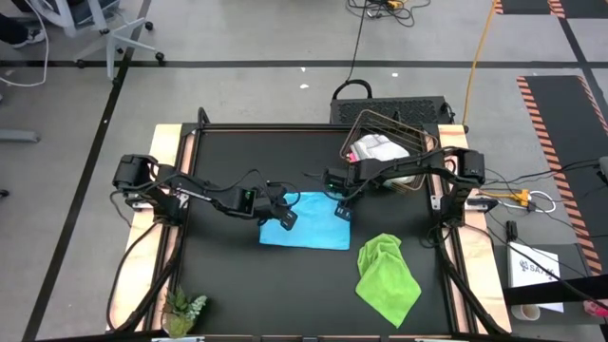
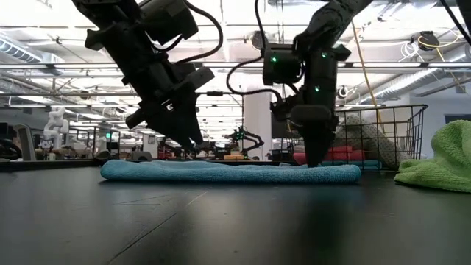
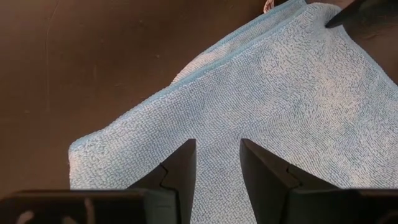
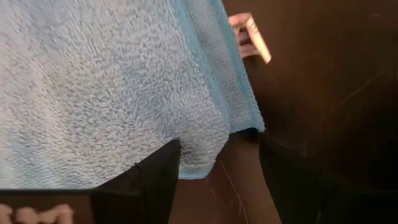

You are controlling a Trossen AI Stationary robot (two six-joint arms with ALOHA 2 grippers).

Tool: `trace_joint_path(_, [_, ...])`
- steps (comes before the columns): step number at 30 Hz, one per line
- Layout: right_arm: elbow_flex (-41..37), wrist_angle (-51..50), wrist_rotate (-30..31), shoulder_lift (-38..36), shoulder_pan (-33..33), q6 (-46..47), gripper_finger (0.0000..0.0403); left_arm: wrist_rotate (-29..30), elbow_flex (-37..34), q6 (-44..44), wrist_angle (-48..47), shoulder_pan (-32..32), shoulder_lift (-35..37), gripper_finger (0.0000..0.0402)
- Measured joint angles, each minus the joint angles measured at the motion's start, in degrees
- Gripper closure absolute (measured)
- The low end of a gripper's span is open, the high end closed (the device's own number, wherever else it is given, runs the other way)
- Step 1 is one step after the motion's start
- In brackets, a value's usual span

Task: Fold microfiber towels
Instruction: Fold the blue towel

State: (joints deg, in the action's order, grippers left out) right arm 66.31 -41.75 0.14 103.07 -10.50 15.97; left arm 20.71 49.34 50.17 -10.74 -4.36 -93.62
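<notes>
A blue towel [image 1: 306,231] lies flat and folded on the black table [image 1: 237,285], near its middle. In the low view it shows as a long, low strip [image 2: 228,171], more than one layer thick.

The left gripper [image 1: 282,215] sits over the towel's left edge. In its wrist view the two fingers [image 3: 180,168] stand a narrow gap apart above the cloth [image 3: 280,106], holding nothing.

The right gripper [image 1: 343,210] is at the towel's far right corner. Its wrist view shows the fingers [image 4: 158,171] spread wide, with the towel's hemmed corner [image 4: 205,155] lying between them, not pinched. In the low view this gripper [image 2: 313,158] points straight down onto the towel's right end.

A lime green towel [image 1: 387,277] lies crumpled on the table to the right and nearer the front edge, apart from the blue one. A wire basket [image 1: 418,142] at the table's far right corner holds more towels, a white-grey one [image 1: 375,147] on top. A small plant [image 1: 183,311] stands at the front left corner
</notes>
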Motion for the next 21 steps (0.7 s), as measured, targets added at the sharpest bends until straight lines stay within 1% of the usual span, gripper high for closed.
trace_joint_path(9, [-5.92, 9.03, -0.12, -0.46, -0.06, 2.48, 0.0188, 0.36, 0.0, 0.0, -0.07, 0.0, 0.0, 0.0275])
trace_joint_path(14, [-7.03, 10.07, -0.02, -0.52, -0.06, 2.95, 0.0188, 0.35, 0.0, 0.0, -0.04, 0.0, 0.0, 0.0275])
trace_joint_path(16, [-7.22, 10.11, 0.06, -0.44, -0.06, 5.16, 0.0189, 0.35, 0.0, 0.01, -0.04, 0.0, 0.0, 0.0275])
trace_joint_path(19, [-7.35, 10.26, 0.24, -0.36, -0.18, 10.43, 0.0205, 0.37, 0.0, 0.07, -0.02, 0.0, 0.0, 0.0275])
trace_joint_path(21, [-7.4, 10.25, 0.28, -0.33, -0.19, 11.86, 0.0225, 0.35, 0.0, 0.09, 0.0, 0.0, 0.0, 0.0275])
